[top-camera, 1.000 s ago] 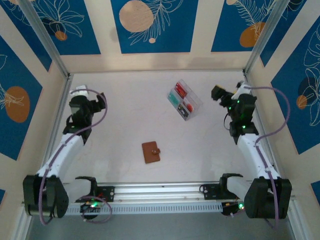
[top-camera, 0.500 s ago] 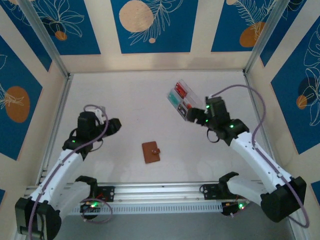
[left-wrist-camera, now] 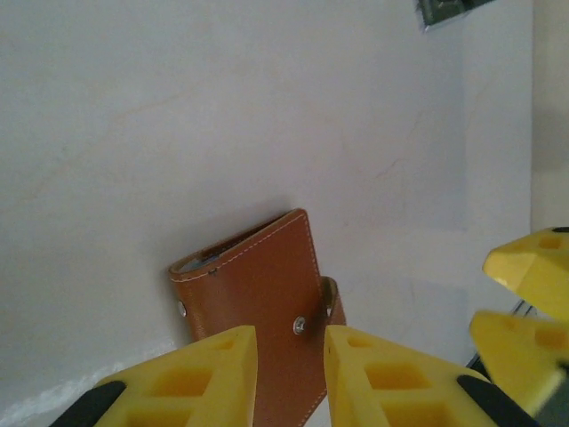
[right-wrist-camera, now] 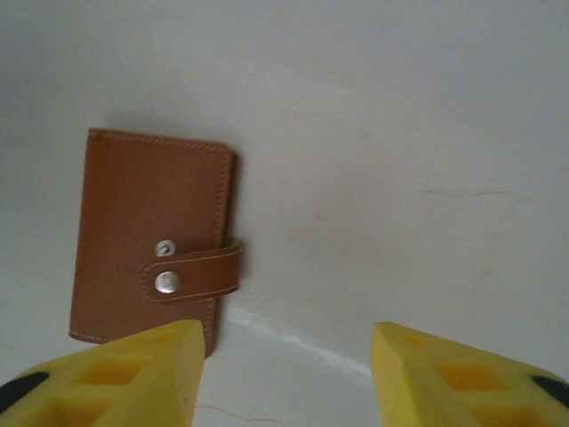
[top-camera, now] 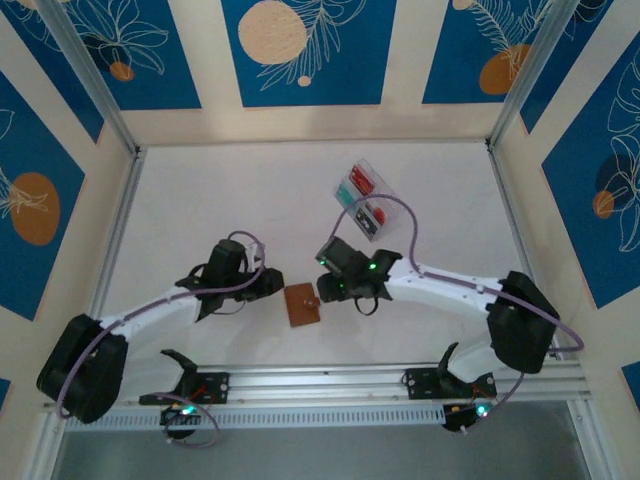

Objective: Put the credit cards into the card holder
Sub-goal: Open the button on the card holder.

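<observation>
Closed brown leather snap-tab wallet (top-camera: 302, 303) flat on white tabletop (top-camera: 240, 200). Left pincer (top-camera: 272, 283) just left of wallet, gap narrow, empty. Right pincer (top-camera: 324, 284) just right of wallet, gap wider, empty.

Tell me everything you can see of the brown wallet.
The wallet is a small, squarish brown folder that looks like leather, with pale stitching along its edges. It is shut: a short strap wraps round one side and is fastened by a silver snap, with a second silver stud just beside it. It lies flat on the white table, toward the near middle, slightly turned. Nothing lies on it.
</observation>
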Robot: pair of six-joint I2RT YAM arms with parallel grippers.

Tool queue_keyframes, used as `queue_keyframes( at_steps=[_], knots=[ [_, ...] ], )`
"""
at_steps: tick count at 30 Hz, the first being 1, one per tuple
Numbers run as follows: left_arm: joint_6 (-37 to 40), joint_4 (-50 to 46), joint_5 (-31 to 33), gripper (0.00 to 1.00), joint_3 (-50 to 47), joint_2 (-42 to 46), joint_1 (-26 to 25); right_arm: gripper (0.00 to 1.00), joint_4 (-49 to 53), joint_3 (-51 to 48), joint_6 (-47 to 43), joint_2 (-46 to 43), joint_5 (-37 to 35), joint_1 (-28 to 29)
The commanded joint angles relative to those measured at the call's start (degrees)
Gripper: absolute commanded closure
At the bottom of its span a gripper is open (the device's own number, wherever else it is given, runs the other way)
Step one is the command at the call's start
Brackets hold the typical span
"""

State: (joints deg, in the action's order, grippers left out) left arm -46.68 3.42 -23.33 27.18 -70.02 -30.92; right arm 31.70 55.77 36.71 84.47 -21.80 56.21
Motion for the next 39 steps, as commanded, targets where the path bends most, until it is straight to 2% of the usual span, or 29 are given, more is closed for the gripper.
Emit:
queue_keyframes(
  at_steps=[1, 8, 13, 23, 28, 32, 37, 39],
  knots=[
    [-0.62, 4.91, -1.34, 0.74, 1.28, -3.01, -1.29, 0.44, 0.9, 3.96, 2.19, 3.06, -2.56, 3.33],
    [-0.11, 7.26, -1.44, 0.76, 0.89, -10.15, -1.75, 0.4, 2.38, 8.47, 2.95, 11.09, -4.78, 6.54],
    [0.84, 6.95, -0.35, 0.76, -0.76, -10.91, -1.99, 0.37, 3.13, 8.66, 4.02, 14.0, -5.82, 6.98],
    [3.06, 5.92, 1.83, 0.76, -2.41, -13.43, -3.12, 0.38, 4.21, 9.11, 5.42, 17.35, -11.88, 6.99],
    [4.12, 4.75, 2.87, 0.77, -2.58, -13.48, -3.46, 0.46, 7.86, 8.69, 8.28, 16.11, -14.81, 6.48],
    [4.91, 4.24, 3.38, 0.77, -2.64, -13.74, -3.77, 0.54, 8.19, 7.56, 9.47, 14.81, -14.02, 5.36],
    [5.1, 4.78, 3.52, 0.77, -3.14, -14.22, -4.17, 0.77, 7.22, 6.25, 10.77, 13.78, -11.2, 2.69],
    [4.96, 5.2, 3.49, 0.77, -3.4, -14.52, -4.34, 0.8, 6.26, 5.44, 11.34, 13.25, -8.96, 1.23]
  ],
)
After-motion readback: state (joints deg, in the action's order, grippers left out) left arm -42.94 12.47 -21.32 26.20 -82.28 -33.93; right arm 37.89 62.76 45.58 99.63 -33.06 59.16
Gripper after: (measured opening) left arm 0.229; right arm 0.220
